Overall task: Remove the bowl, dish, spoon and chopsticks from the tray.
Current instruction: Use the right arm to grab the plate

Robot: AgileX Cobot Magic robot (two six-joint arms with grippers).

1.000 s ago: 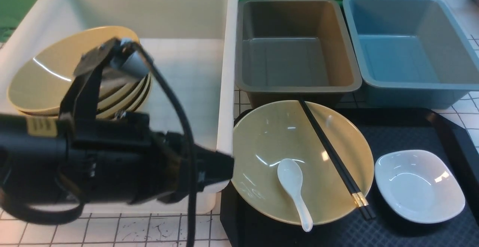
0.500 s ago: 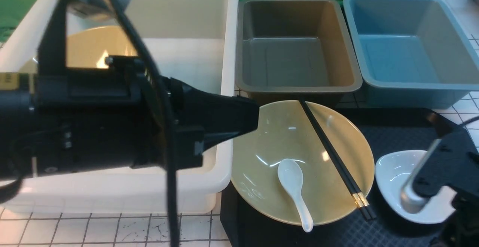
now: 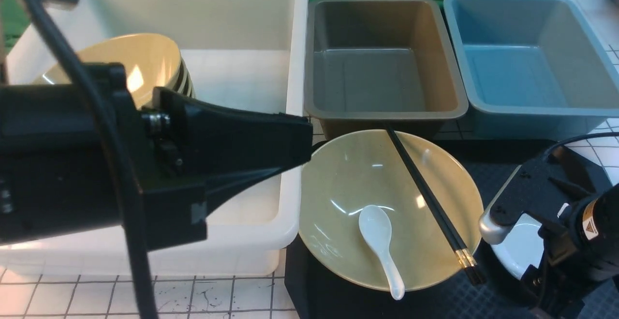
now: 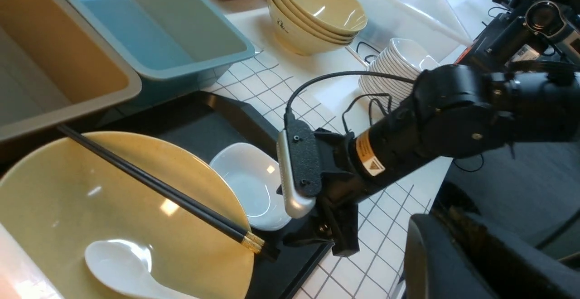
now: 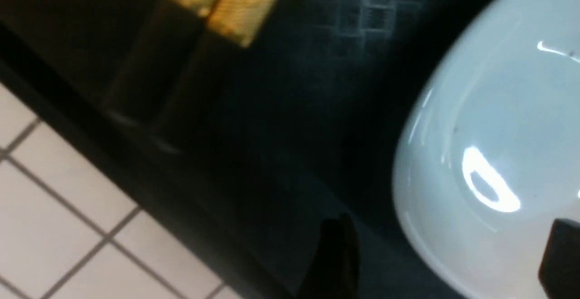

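Over the dish's front rim, your right gripper [image 5: 446, 258] stands wide open and empty; close it off-centre and the dish may skid into the chopsticks [image 3: 425, 198].

Left tool [image 3: 301, 149] level, jaws together; right tool [image 5: 448, 253] low, jaws wide apart.

The chopsticks [image 3: 425, 198] bridge the bowl [image 3: 348, 179], with the spoon [image 3: 379, 241] inside. The right end effector [image 5: 448, 249] hangs spread over the dish [image 3: 520, 249]. The grey bin [image 3: 382, 111] stands unobstructed.
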